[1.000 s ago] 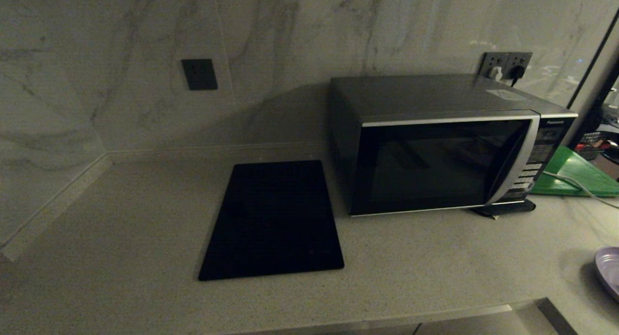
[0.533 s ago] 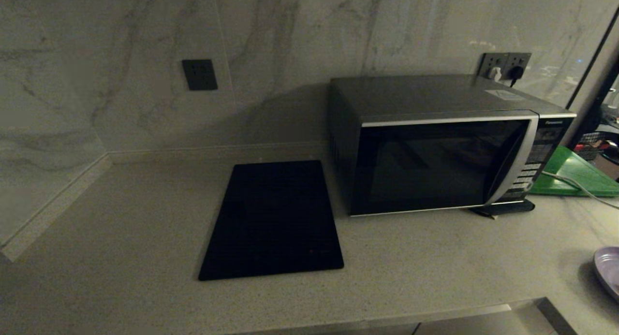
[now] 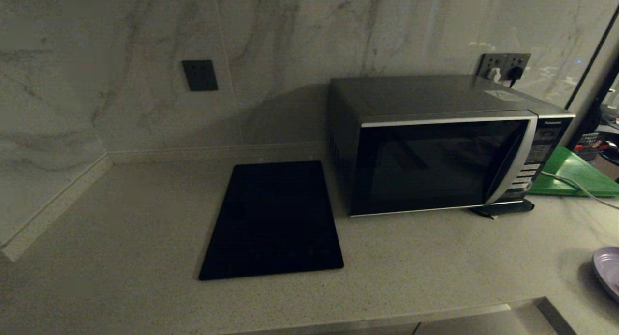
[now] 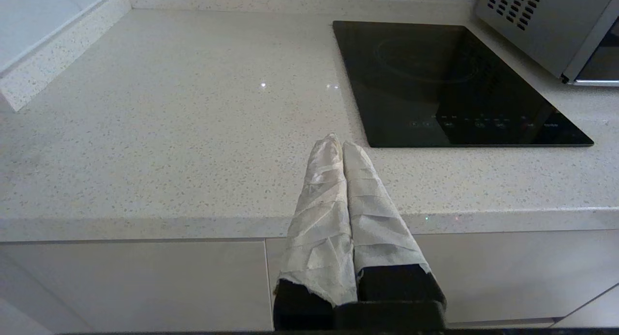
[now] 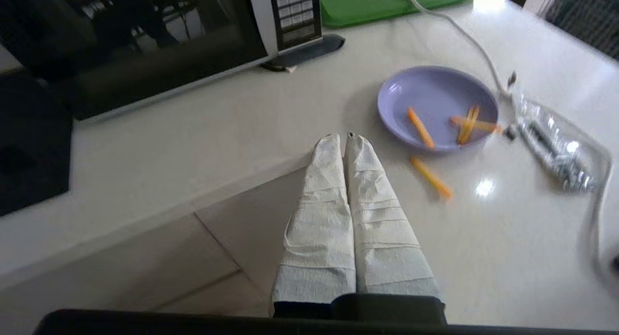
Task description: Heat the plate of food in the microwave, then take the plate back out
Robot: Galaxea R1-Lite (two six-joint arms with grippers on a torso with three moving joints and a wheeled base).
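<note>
The black-and-silver microwave [image 3: 442,156] stands on the counter at the right, its dark glass door closed; its door and button panel [image 5: 295,13] also show in the right wrist view. The pale lavender plate of food [image 5: 437,107] lies on the counter with three orange sticks on it, only its edge [image 3: 608,269] showing in the head view at the far right. One more orange stick [image 5: 430,177] lies on the counter beside the plate. My right gripper [image 5: 342,138] is shut and empty, short of the plate near the counter's front edge. My left gripper [image 4: 337,142] is shut and empty over the counter's front edge.
A flat black cooktop [image 3: 273,219] lies left of the microwave. A green board [image 3: 573,175] sits right of it, with a white cable [image 5: 449,25] running over it. A clear plastic packet [image 5: 556,149] lies beside the plate. Marble walls close the back and left.
The head view has drifted very slightly; nothing on the counter has moved.
</note>
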